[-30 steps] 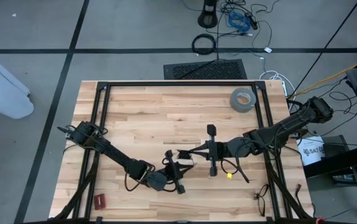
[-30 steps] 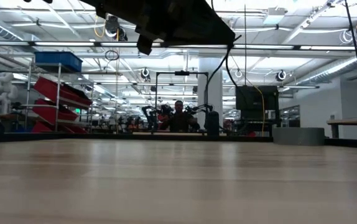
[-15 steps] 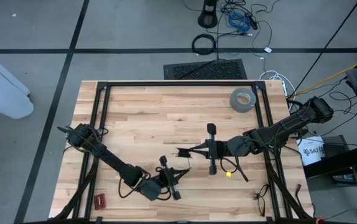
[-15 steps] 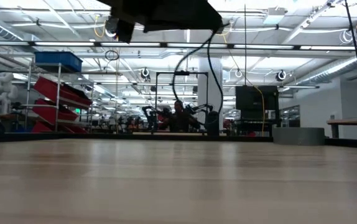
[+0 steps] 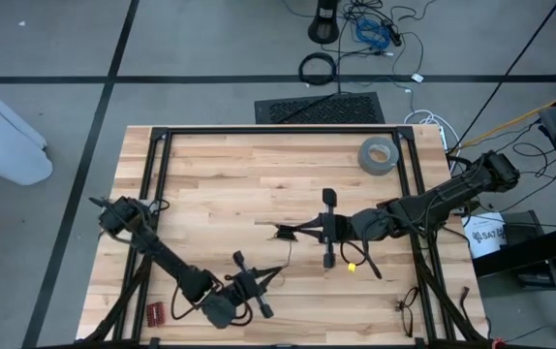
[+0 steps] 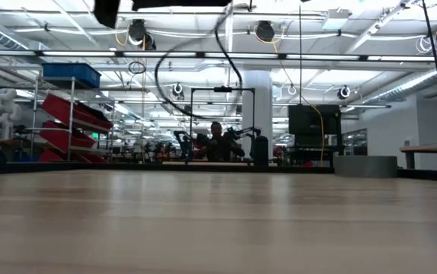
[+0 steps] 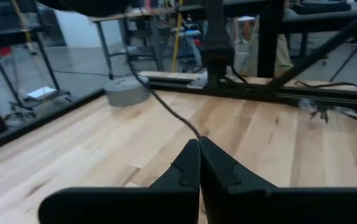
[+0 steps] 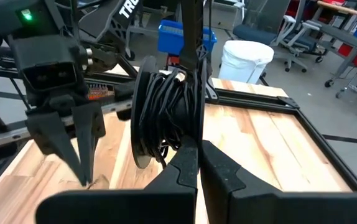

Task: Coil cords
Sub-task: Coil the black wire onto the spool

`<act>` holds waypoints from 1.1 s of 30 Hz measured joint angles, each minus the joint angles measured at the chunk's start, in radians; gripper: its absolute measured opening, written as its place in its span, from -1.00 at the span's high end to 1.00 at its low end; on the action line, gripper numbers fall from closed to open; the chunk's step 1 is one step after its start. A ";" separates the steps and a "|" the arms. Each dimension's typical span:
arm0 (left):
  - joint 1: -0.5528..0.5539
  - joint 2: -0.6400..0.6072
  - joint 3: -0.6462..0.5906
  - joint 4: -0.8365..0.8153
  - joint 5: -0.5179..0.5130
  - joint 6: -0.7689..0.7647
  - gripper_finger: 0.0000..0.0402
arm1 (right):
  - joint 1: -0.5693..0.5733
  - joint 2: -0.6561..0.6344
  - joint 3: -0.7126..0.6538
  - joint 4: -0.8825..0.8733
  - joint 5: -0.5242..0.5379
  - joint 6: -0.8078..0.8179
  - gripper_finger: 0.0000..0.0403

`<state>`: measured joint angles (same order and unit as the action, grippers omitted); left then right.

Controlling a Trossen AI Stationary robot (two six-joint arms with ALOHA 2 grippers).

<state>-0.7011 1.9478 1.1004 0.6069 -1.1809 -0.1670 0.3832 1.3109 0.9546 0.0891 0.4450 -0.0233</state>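
Left gripper (image 7: 198, 144): fingers pressed together, tips pinching the thin black cord (image 7: 166, 106). Cord is fine, matte, far narrower than the fingers; it runs loosely from the tips up to the spool in the right gripper. In the high view this gripper (image 5: 276, 273) sits near the front edge of the table, left of centre.

Right gripper (image 8: 197, 144): fingers closed on a black spool, with glossy black cord (image 8: 166, 115) wound between its two round flanges, that rises above the fingertips. In the high view this gripper (image 5: 283, 232) lies near the table's middle, pointing toward the left arm; a short stretch of the cord (image 5: 286, 258) spans the gap between the two grippers.

Table (image 5: 220, 184): pale wooden planks, butcher-block pattern, bordered by a black metal frame.

Grey tape roll (image 5: 378, 154): round, flat, near the far right corner, well apart from both grippers.

Small red object (image 5: 155, 312): ribbed, at the front left corner of the table.
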 joint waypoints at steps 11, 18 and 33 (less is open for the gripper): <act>-0.049 0.000 0.000 0.014 -0.047 -0.014 0.99 | 0.029 0.000 0.000 -0.004 -0.002 0.074 1.00; -0.011 0.000 0.000 -0.034 0.208 -0.154 0.77 | 0.055 0.000 0.000 0.012 -0.002 0.110 1.00; 0.042 0.000 0.000 -0.102 0.290 -0.187 0.45 | 0.066 0.000 0.000 0.012 0.000 0.114 1.00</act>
<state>-0.6586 1.9476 1.1004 0.5045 -0.8906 -0.3542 0.4492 1.3109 0.9543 0.1013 0.4446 0.0909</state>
